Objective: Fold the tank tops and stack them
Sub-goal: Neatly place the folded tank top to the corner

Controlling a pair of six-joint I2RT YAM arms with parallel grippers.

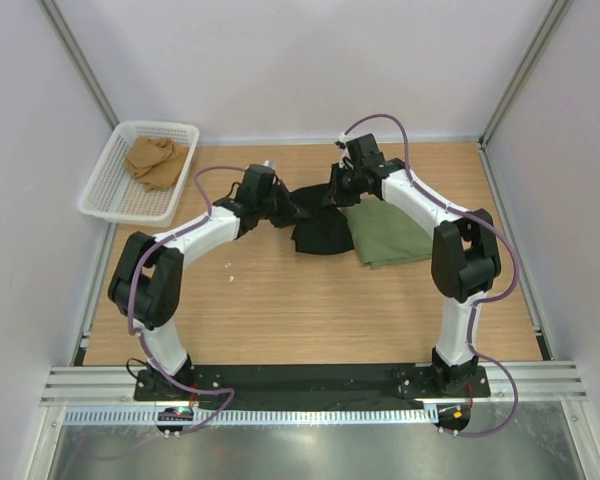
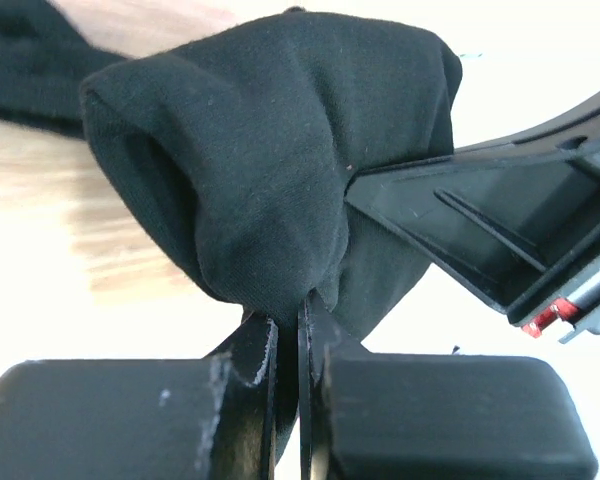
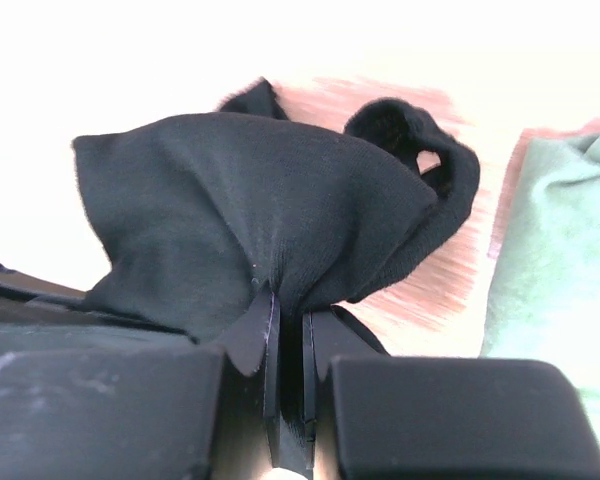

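While the folded olive-green cloth tank top [image 1: 392, 236] is lying just right of the right gripper [image 3: 289, 318], it & the left gripper [image 2: 289, 325] are both clamping the soft plain black tank top [image 1: 318, 238], bunched betw. them, so its fold + stacking are looking undone.

Robot lab / test cell: left arm [image 1: 190, 238] & right arm [image 1: 420, 205] bolted to black base plate [image 1: 310, 378] at near edge of wood tabletop [image 1: 280, 310], boxed in by plain white panels [image 1: 300, 60] w/ aluminium frame posts [image 1: 84, 70], slotted cable duct [image 1: 280, 415] along front.
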